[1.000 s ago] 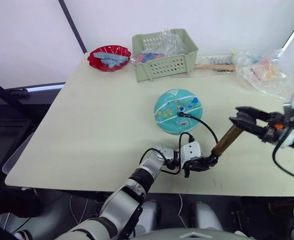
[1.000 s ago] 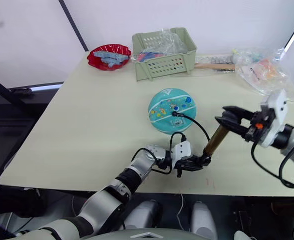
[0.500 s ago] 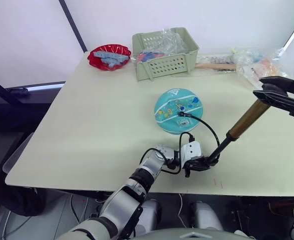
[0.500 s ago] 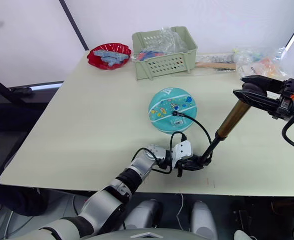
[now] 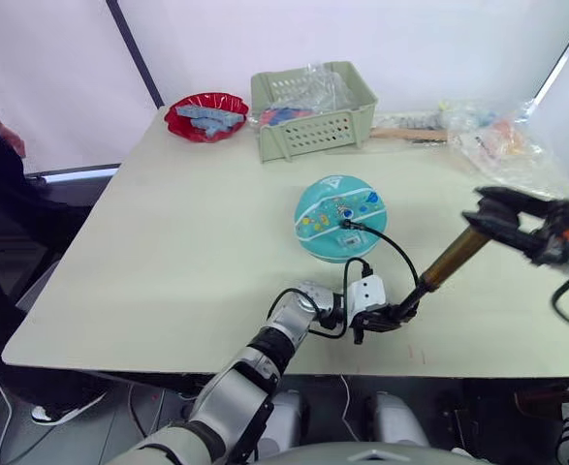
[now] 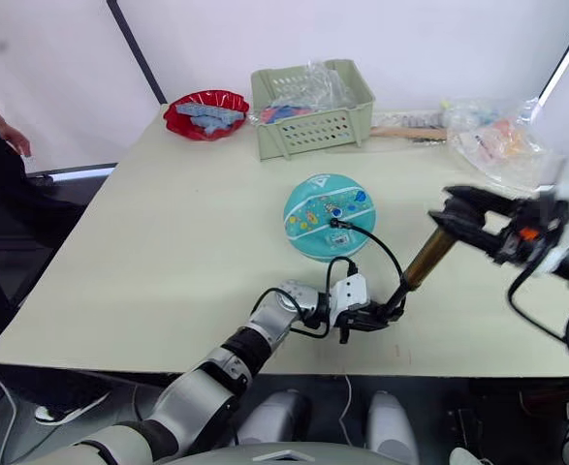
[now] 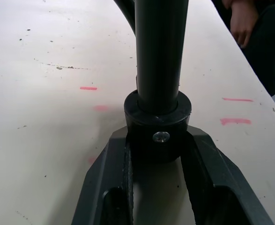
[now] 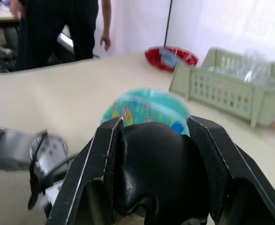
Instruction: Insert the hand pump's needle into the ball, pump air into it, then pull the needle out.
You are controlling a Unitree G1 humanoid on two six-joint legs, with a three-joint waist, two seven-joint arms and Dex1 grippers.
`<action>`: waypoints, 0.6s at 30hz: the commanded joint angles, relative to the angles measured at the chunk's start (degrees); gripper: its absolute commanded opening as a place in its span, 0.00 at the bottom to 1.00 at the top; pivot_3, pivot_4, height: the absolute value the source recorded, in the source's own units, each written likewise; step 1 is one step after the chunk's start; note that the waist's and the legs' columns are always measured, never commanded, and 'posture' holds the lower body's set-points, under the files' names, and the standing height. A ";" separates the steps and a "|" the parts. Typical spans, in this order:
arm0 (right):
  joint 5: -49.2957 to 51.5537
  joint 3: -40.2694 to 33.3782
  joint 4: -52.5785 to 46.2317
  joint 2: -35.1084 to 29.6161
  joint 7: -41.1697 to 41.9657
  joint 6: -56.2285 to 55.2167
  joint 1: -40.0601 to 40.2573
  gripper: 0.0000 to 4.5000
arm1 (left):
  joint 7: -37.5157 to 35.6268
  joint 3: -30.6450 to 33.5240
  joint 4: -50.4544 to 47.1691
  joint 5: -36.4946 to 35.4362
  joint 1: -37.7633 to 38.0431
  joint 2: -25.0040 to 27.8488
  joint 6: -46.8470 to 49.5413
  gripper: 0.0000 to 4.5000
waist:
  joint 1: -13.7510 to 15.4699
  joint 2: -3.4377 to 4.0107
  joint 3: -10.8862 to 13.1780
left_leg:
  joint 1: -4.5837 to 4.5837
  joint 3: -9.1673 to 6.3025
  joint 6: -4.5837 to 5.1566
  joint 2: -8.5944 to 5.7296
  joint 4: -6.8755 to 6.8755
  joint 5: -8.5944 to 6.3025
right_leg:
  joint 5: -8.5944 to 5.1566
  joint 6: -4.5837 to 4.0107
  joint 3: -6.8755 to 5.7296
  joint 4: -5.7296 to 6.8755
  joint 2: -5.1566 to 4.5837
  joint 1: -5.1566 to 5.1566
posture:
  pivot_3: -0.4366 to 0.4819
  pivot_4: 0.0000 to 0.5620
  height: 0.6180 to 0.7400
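Pump [image 5: 446,265] pinched twice — left pincer [image 5: 393,315] pins its foot, right pincer [image 5: 497,208] works the handle — feeding the ball [image 5: 341,217].

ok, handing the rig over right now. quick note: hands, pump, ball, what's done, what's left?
Left hand: shut on the hand pump at its black foot, near the table's front edge.
Right hand: shut on the pump's T-handle, barrel tilted up to the right.
Needle: at the top of the ball, hose attached; looks inserted.
Ball sits mid-table, looks flattened.
Left: keep pumping, then pull the needle out.
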 commanded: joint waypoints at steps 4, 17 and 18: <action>-11.69 11.79 3.76 4.38 -1.07 -4.29 4.45 0.37 | -1.50 -2.26 2.77 1.32 1.89 0.16 1.37 0.21 | 0.07 0.06 -0.10 | 0.06 -0.01 0.00 0.02 0.00 0.00 | 0.00 0.00 0.01 0.00 0.05 0.01 | 0.48 0.27 1.00; -16.05 12.68 8.00 7.59 -0.94 -11.47 3.13 0.37 | -1.56 -2.60 2.66 1.55 2.15 0.21 0.97 0.21 | 0.02 -0.01 -0.19 | 0.24 0.00 0.00 0.03 -0.07 0.00 | 0.00 -0.01 0.07 0.00 0.09 0.11 | 0.48 0.27 1.00; -15.46 11.75 7.89 7.10 -0.75 -11.16 2.61 0.37 | -1.56 -2.61 2.69 1.56 2.14 0.24 0.94 0.21 | 0.11 0.04 -0.14 | 0.23 0.00 0.00 0.03 -0.07 0.00 | 0.00 -0.01 0.08 0.00 0.09 0.11 | 0.48 0.27 1.00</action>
